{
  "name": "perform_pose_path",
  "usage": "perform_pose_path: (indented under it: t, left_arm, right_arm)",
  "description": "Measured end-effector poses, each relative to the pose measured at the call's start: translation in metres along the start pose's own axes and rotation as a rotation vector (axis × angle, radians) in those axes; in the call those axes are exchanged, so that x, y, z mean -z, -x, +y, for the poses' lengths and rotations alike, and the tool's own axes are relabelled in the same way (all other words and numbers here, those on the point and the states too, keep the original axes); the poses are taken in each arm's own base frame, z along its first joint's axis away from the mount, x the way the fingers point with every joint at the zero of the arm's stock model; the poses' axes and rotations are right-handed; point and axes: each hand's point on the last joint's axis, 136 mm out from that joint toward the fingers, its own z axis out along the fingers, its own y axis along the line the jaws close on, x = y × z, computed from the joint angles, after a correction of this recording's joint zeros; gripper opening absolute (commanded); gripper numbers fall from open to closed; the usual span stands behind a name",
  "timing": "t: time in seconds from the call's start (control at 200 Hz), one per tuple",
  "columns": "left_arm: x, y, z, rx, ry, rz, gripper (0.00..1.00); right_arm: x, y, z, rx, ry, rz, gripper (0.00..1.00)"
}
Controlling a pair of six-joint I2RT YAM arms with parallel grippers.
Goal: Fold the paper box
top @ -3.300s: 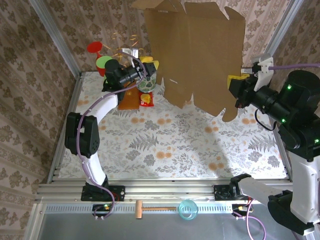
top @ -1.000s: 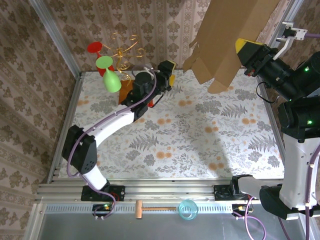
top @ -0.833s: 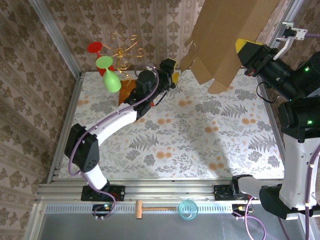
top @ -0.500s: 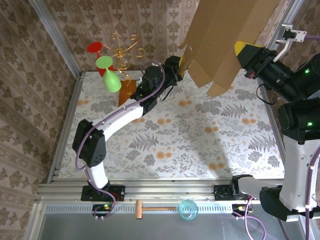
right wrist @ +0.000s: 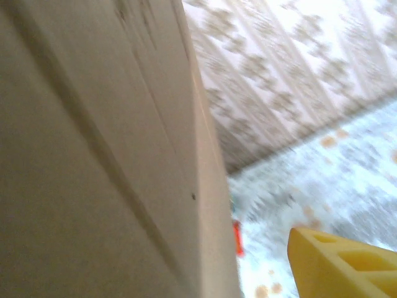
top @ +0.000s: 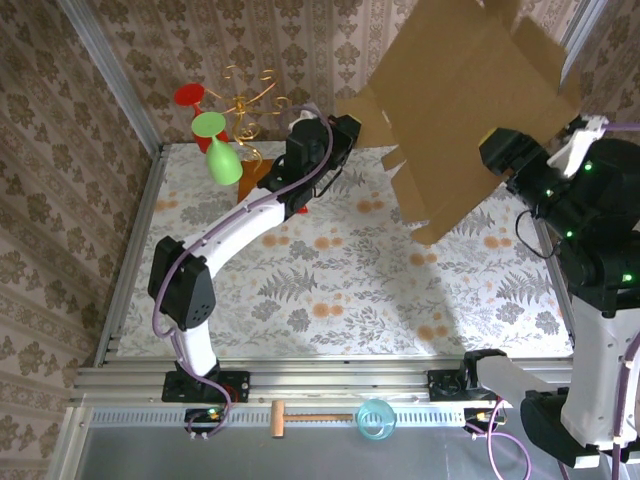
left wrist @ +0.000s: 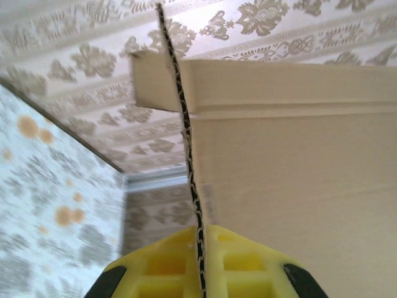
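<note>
Holding the paper box (top: 460, 110) high
Left end effector (left wrist: 200, 273) pinches its edge; right end effector (top: 500, 152) hangs loose. Grip tight, lay it flat.

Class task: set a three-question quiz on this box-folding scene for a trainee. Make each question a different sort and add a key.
1. True or false: the left tool is shut on an edge of the paper box.
2. Relative to the table, the paper box is: A lying flat on it; B held up in the air above it; C folded shut and standing on it.
3. Fill the gap: in the right wrist view, the yellow finger of the right tool is ____ the box (touching / apart from).

Key: 1 true; 2 B; 3 apart from.
</note>
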Motion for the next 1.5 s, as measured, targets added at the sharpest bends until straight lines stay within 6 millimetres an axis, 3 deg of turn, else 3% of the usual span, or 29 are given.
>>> perform_pose_path:
  t: [0.16, 0.415, 0.635, 0.995, 1.115, 1.225, 1.36, 1.5]
  left_arm:
    - [0.003, -0.008, -0.011, -0.373, 0.026, 0.000, 0.00]
    - [0.003, -0.030, 0.000, -0.727, 0.036, 0.042, 0.00]
    - [0.002, -0.035, 0.028, -0.854, 0.071, 0.065, 0.00]
    - [-0.001, -0.009, 0.034, -0.898, 0.075, 0.026, 0.00]
    - [-0.001, -0.019, 0.041, -0.950, 0.041, 0.046, 0.00]
    - [0.002, -0.039, 0.059, -1.032, 0.006, 0.100, 0.00]
    - [0.020, -0.064, 0.084, -1.161, -0.030, 0.205, 0.00]
    - [0.043, -0.076, 0.084, -1.291, -0.095, 0.262, 0.00]
  right_arm:
    - [-0.002, -0.037, -0.060, -0.127, -0.252, 0.096, 0.82]
    - [0.007, -0.064, -0.102, -0.220, -0.455, 0.152, 0.82]
    - [0.018, -0.077, -0.124, -0.248, -0.560, 0.162, 0.94]
    - [0.020, -0.122, -0.162, -0.298, -0.659, 0.244, 0.91]
    - [0.003, -0.128, -0.157, -0.371, -0.598, 0.248, 0.89]
    - [-0.025, -0.126, -0.144, -0.448, -0.528, 0.256, 0.88]
    - [-0.066, -0.111, -0.130, -0.515, -0.501, 0.273, 0.92]
    - [-0.112, -0.093, -0.122, -0.615, -0.494, 0.305, 0.89]
